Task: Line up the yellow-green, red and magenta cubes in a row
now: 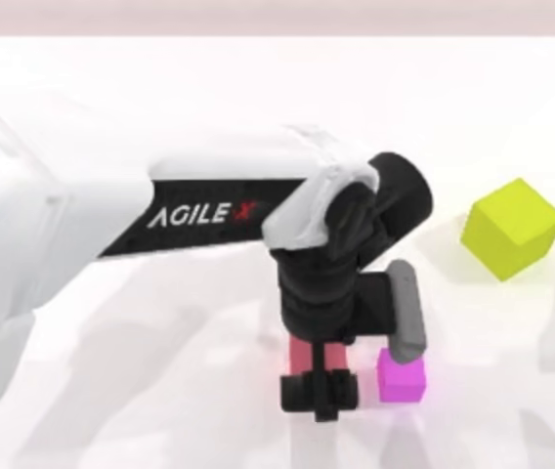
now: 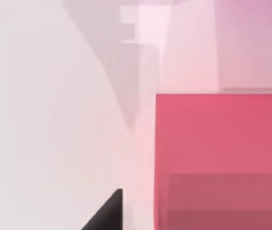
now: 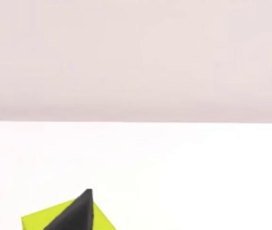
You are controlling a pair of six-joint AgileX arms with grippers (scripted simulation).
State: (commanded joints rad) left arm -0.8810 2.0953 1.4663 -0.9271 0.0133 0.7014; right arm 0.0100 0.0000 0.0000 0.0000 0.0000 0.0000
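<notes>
While lowering beside the magenta cube, best kept square and set down gently, just clear, so neither shifts. Left gripper closed around the red cube, near the table's front edge. Farther back, right: yellow-green cube, well apart. Right gripper unseen from above; finger state unclear.

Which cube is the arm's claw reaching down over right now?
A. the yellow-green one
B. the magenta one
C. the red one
C: in the top view the left claw straddles the red cube, with the magenta cube just beside it to the right and the yellow-green cube off at the right.
</notes>
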